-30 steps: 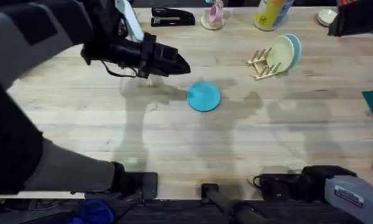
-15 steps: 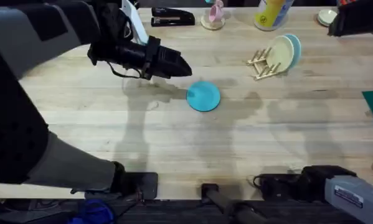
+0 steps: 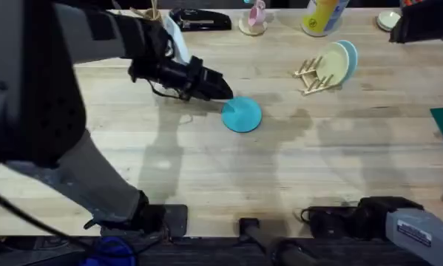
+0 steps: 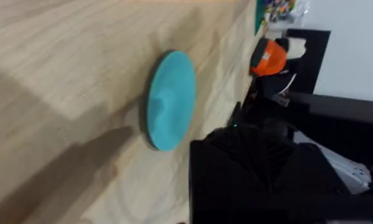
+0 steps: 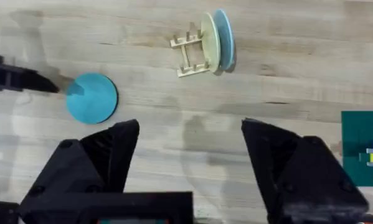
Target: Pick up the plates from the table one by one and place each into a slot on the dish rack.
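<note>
A: Where's the round flat solid turquoise plastic plate (image 3: 242, 115)?

B: Flat on the light wooden butcher-block table (image 3: 206, 170), mid-table, well apart from the small wooden dowel dish rack (image 3: 313, 77).

A: Rack contents?

B: A pale yellow round plate (image 3: 334, 65) and a light blue round plate (image 3: 350, 58) behind it, both on edge. The right wrist view shows the same: rack (image 5: 189, 53), yellow (image 5: 208, 42), blue (image 5: 223, 38).

A: Left gripper (image 3: 220, 89)?

B: Low over the table, tip just beside the turquoise plate's edge. Contact, none. Fingers together.

A: Right gripper (image 5: 189, 155)?

B: Black fingers (image 5: 111, 149) spread wide, holding nothing, up above the table.
</note>
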You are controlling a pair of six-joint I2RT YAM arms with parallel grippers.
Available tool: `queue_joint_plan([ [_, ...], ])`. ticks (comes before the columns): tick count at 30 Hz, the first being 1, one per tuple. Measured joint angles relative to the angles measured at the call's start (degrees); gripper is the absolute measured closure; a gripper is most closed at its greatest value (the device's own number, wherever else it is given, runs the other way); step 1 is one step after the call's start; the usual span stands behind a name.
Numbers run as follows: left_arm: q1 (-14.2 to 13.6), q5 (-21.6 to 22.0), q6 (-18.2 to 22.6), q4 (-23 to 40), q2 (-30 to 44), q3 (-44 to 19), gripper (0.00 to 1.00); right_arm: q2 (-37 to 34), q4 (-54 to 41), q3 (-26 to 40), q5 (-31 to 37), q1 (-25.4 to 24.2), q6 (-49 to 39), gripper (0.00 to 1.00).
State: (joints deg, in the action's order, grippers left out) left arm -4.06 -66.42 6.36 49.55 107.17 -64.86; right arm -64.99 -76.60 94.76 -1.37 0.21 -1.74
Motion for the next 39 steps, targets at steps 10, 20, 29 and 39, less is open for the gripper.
queue_joint_plan([
  [10,-4.64,1.74,0.01,-6.67,10.79,-0.09,0.958,0.00,-0.02,0.00,0.00,0.00,0.00,0.010],
  [20,-3.93,-1.70,4.53,-8.73,14.76,-2.69,0.958,0.00,-0.04,0.00,0.00,0.00,0.00,0.009],
  [29,-3.89,-2.11,5.17,-8.63,14.78,-2.67,0.959,0.00,-0.06,0.00,0.00,0.00,0.00,0.009],
  [39,-4.39,6.38,0.06,-0.77,7.32,-0.22,0.959,0.00,-0.05,0.00,0.00,0.00,0.00,0.010],
])
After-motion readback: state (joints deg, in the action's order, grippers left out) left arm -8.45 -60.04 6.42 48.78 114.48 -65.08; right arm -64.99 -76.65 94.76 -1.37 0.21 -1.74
